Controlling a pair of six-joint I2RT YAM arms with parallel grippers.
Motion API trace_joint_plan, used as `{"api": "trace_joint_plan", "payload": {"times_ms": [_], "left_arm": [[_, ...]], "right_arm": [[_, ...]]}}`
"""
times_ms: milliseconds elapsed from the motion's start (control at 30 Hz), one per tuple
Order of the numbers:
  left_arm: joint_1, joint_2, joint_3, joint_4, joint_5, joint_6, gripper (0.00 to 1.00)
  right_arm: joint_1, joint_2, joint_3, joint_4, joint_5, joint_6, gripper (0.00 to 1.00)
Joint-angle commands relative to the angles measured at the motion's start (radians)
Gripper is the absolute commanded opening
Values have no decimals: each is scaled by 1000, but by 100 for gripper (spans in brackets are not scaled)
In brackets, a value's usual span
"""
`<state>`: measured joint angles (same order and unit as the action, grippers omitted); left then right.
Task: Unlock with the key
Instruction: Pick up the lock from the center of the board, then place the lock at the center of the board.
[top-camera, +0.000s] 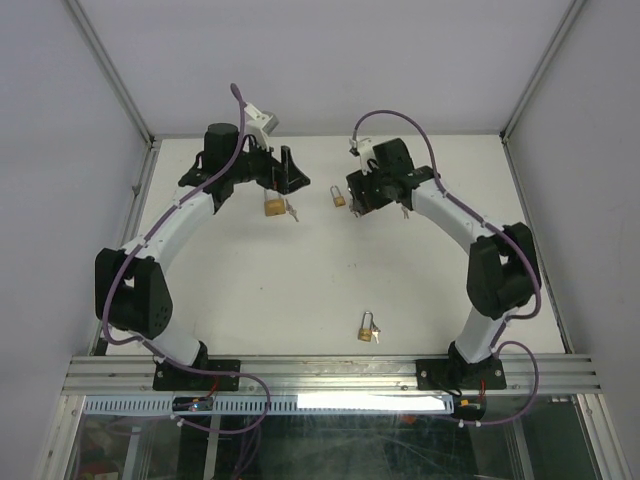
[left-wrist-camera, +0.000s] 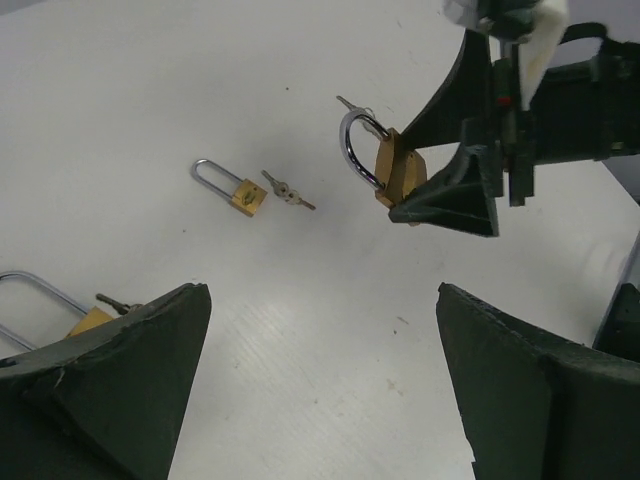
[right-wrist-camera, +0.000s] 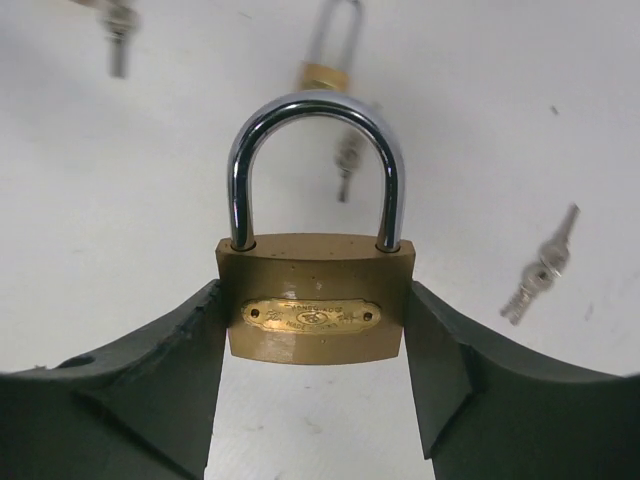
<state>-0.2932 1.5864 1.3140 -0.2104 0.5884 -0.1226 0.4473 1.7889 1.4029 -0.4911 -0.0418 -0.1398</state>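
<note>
My right gripper (right-wrist-camera: 315, 305) is shut on the body of a brass padlock (right-wrist-camera: 315, 265) with its steel shackle closed and pointing away from me. It holds the lock above the table; the same lock shows in the top view (top-camera: 338, 198) and the left wrist view (left-wrist-camera: 398, 168). No key is in it. A loose key (right-wrist-camera: 540, 270) lies on the table to its right. My left gripper (left-wrist-camera: 322, 300) is open and empty above bare table, to the left of the right gripper (top-camera: 352, 200). The left gripper shows in the top view too (top-camera: 281, 178).
A long-shackle padlock (top-camera: 273, 205) with a key (top-camera: 291, 211) beside it lies just under my left gripper. Another small padlock (top-camera: 368, 327) with a key lies near the front edge; it shows in the top view. White walls enclose the table.
</note>
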Motion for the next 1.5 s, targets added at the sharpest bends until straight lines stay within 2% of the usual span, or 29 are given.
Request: {"api": "trace_joint_plan", "payload": {"times_ms": [0, 67, 133, 233, 333, 433, 567, 633, 733, 867, 1033, 1200, 1267, 1300, 1367, 1400, 1467], "left_arm": [[-18, -59, 34, 88, 158, 153, 99], [-18, -118, -18, 114, 267, 395, 99], [-18, -185, -60, 46, 366, 757, 99], [-18, -265, -112, -19, 385, 1219, 99], [-21, -297, -114, -164, 386, 1705, 99], [-39, -296, -91, -254, 387, 1938, 99], [-102, -234, 23, -570, 349, 2189, 99], [-123, -210, 53, -658, 336, 2239, 98], [-153, -202, 46, -684, 303, 2316, 95], [-188, -193, 60, -691, 302, 2256, 80], [-205, -191, 45, -718, 282, 2256, 65], [-209, -202, 36, -718, 269, 2234, 68], [-209, -202, 40, -717, 267, 2211, 65], [-210, -205, 37, -717, 272, 2209, 61], [-209, -213, 28, -715, 294, 2211, 35], [-210, -217, 19, -708, 306, 2209, 28], [-210, -228, -5, -684, 322, 2203, 28]], "right_arm": [[20, -159, 87, 60, -329, -27, 0], [19, -161, 139, -34, -425, -14, 0], [19, -163, 169, -117, -527, -9, 0], [19, -148, 231, -254, -668, 6, 0], [28, -134, 285, -375, -750, 17, 0], [57, -136, 307, -454, -771, 6, 0], [92, -133, 323, -504, -788, 4, 0], [110, -127, 331, -522, -784, 3, 0], [141, -118, 344, -538, -779, 2, 0], [161, -117, 345, -517, -774, 11, 0], [178, -115, 351, -481, -785, 27, 0], [179, -117, 345, -477, -774, 26, 0], [179, -124, 336, -473, -774, 23, 0], [179, -124, 334, -471, -777, 21, 0], [179, -120, 336, -462, -798, 26, 0], [179, -116, 337, -459, -808, 30, 0], [181, -110, 338, -459, -819, 30, 0]]}}
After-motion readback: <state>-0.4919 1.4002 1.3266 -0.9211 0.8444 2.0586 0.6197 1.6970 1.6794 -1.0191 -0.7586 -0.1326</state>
